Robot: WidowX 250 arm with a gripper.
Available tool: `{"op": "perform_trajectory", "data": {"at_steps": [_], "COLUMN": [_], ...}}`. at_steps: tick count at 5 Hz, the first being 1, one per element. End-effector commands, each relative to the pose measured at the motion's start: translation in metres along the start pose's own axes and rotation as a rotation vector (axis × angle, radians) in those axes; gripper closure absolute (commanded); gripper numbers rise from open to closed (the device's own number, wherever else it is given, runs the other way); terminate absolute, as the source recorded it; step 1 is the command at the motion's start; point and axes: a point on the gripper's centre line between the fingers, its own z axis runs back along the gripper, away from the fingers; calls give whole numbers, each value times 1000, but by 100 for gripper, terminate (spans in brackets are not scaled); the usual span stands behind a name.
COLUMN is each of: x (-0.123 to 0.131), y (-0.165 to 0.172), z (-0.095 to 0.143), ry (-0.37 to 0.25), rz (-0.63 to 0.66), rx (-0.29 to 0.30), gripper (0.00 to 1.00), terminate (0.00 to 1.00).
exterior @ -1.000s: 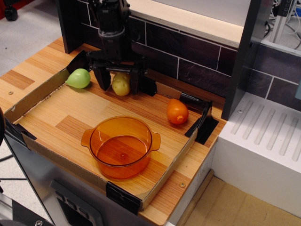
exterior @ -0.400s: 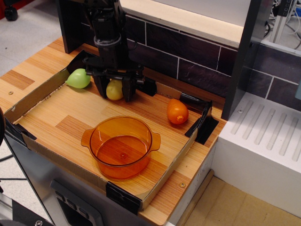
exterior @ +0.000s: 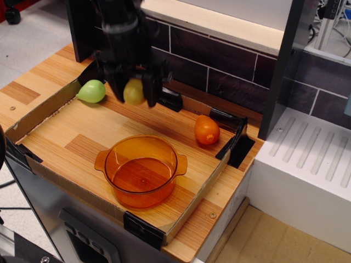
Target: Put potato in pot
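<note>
Black, boxy arm with 2-fingered black hand [exterior: 134, 90].

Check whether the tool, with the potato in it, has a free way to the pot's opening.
Probably yes. The tool holds the potato off the tray floor, behind the pot, whose mouth is open and empty, with nothing between them.

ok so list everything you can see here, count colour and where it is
potato: 1, yellowish-green, between the end effector fingers, near the back of the tray
pot: 1, transparent orange, front middle of the tray
pear-shaped toy: 1, light green, back left corner of the tray
toy fruit: 1, orange, right side of the tray
tray: 1, wood floor with low cardboard walls and black corner clips, on the counter
end effector: 1, black, shut on the potato
</note>
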Motion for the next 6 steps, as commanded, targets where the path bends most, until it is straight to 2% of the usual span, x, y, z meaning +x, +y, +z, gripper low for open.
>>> {"op": "perform_trajectory", "data": {"at_steps": [1,2,3,4,5,6], "x": [-46,-65,-74,-74,-71,-70], "y": [-34,-40,-35,-29,-25,-26], "z": [53,48,30,15,7,5], "ry": [66,94,82,99,159,161], "rz": [-110,-130,-151,-137,-97,-116], "rx": [-102,-96,-50,-23,-9,11], "gripper": [100,100,100,100,0,0], "terminate": [0,0,0,0,0,0]}}
